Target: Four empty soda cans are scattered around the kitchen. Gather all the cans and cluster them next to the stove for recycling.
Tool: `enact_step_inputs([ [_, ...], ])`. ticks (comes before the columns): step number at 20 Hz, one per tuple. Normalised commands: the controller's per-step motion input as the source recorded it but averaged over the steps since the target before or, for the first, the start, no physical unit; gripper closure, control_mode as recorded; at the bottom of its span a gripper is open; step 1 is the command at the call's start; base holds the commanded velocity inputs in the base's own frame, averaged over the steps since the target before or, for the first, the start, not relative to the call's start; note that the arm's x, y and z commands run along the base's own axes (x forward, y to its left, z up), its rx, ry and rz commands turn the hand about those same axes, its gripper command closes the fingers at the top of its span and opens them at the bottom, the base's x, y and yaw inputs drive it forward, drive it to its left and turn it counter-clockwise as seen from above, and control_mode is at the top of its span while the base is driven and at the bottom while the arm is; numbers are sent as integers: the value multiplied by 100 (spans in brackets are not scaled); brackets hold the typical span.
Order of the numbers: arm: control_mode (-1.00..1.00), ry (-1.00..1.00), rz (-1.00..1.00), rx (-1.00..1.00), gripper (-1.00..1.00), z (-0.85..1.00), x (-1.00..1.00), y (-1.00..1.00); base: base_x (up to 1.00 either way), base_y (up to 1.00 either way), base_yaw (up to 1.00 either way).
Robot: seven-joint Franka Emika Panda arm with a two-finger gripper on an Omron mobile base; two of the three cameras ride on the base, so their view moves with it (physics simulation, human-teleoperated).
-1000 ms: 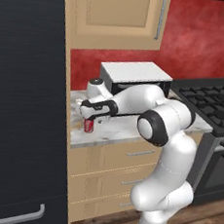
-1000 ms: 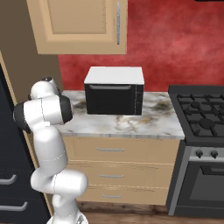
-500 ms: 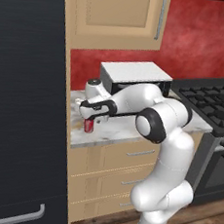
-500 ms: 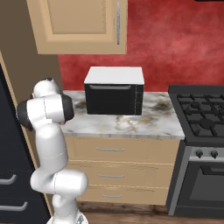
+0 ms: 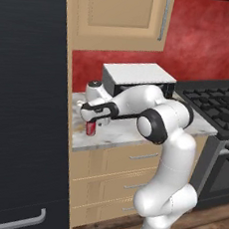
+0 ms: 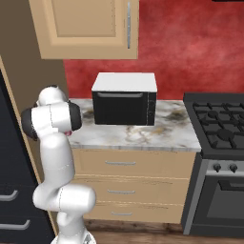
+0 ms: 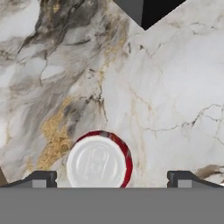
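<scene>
A can (image 5: 90, 128) stands on the counter (image 5: 130, 130), with the microwave (image 5: 137, 79) at its two o'clock and the stove (image 5: 220, 105) at three.

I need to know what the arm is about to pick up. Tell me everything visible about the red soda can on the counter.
The red soda can is a small cylinder with a red body and a shiny silver top with a pull tab. It stands upright on the marble counter, near its left end and front edge, left of the microwave. The open gripper hangs directly above it, the can closer to one finger. Nothing touches it but the counter.
</scene>
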Motion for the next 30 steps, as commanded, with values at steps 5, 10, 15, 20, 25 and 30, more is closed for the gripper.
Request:
enact_step_inputs([
  [5,-100,0,-5,0,-100,-10,4,0,0,0,0],
  [10,-100,0,-4,0,-100,-9,5,0,0,0,0],
  [15,-100,0,-3,0,-100,-8,9,1,0,0,0],
  [20,-100,0,-2,2,-100,-7,7,5,0,0,0],
  [25,-100,0,-4,7,-100,-5,0,8,0,0,0],
  [30,-100,1,-3,7,-100,-5,2,4,0,0,0],
])
